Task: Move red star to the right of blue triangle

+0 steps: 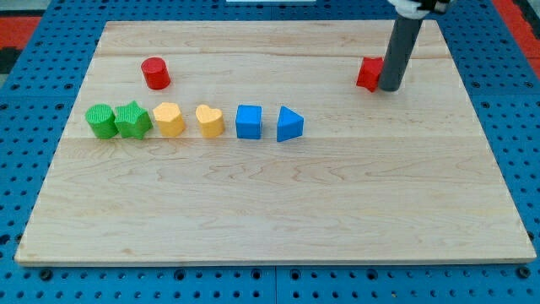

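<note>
Blue triangle [289, 124] lies below-left of my tip [390, 88], which holds nothing, touching red star [369, 73]; off-centre push risks slipping past.

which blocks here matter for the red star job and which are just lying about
In the job: red star, blue triangle, my tip touching the star's right side.

Lying about: red cylinder, green block, green star, yellow block, yellow heart, blue cube.
</note>
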You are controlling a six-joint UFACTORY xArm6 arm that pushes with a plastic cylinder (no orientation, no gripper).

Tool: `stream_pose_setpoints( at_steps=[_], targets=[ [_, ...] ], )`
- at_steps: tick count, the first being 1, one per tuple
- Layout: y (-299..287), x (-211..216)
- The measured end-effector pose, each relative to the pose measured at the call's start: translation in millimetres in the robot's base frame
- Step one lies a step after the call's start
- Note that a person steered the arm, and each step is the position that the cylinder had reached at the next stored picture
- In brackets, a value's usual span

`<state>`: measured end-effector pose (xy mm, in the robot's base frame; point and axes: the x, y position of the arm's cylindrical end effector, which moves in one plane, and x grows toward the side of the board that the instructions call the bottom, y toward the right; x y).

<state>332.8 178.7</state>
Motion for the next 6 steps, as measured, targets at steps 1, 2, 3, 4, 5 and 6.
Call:
stream_pose_setpoints(
  at_steps=[1,2,3,4,5,6],
  targets=[
    [9,-39],
    [9,-68],
    [-7,-68],
    [-9,-50],
    [-22,-40],
    [-51,-44]
  ],
)
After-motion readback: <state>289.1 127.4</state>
